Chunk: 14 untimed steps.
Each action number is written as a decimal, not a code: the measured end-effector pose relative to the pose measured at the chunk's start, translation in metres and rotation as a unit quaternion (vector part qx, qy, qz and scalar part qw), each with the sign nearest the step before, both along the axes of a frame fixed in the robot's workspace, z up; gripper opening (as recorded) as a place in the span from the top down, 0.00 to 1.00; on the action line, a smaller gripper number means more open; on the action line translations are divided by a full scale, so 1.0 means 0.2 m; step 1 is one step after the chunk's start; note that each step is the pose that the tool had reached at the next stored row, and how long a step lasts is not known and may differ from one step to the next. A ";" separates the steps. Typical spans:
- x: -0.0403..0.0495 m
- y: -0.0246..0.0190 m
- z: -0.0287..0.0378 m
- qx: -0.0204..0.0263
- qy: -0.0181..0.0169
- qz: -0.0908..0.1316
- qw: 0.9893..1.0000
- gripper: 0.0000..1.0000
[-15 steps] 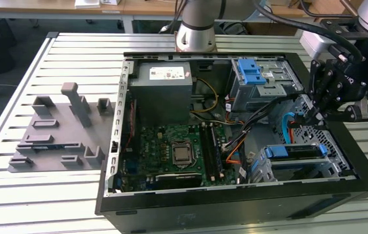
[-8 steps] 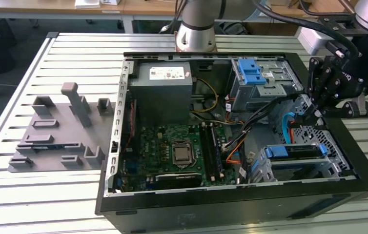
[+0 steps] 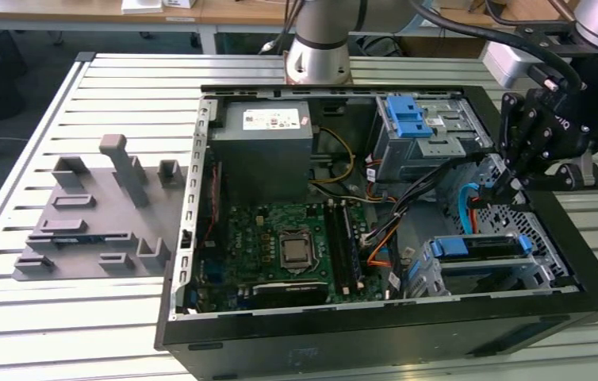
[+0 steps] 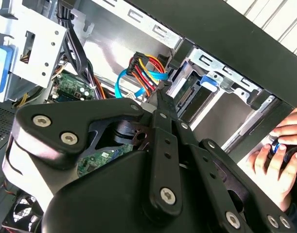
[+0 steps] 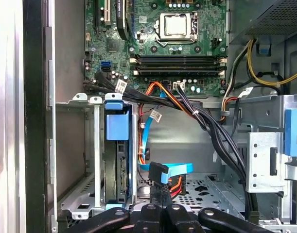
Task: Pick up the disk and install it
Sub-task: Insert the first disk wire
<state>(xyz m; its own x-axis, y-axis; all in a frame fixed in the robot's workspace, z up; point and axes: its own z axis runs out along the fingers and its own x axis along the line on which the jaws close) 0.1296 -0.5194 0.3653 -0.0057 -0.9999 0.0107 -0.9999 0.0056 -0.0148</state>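
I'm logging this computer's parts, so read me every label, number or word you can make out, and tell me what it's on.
No text here can be read well enough to quote.
White sticker on the grey box: print illegible.
Small sticker on the drive cage: illegible.
White cable tag: illegible.
Circuit board markings: illegible.

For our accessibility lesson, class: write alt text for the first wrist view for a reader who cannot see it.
Inside an open computer case, the disk in its blue carrier sits on edge in a drive cage. The gripper is close to a blue cable's connector beside the cage, with the motherboard beyond.
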 end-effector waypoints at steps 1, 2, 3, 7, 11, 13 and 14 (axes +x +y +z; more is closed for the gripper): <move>0.000 0.002 0.000 -0.001 0.000 0.000 1.000 0.89; 0.000 0.003 0.000 -0.002 0.000 0.000 1.000 0.89; 0.000 0.004 0.000 -0.003 0.000 0.000 1.000 0.89; 0.000 0.006 0.000 -0.004 0.000 0.000 1.000 0.83; 0.000 0.006 0.000 -0.004 0.000 0.000 1.000 0.83; 0.000 0.009 0.000 -0.004 0.000 0.000 1.000 0.82; 0.000 0.010 0.000 -0.004 0.000 0.000 1.000 0.82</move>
<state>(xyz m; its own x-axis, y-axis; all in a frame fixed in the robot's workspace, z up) 0.1296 -0.5173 0.3654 -0.0058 -0.9998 0.0193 -0.9999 0.0055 -0.0148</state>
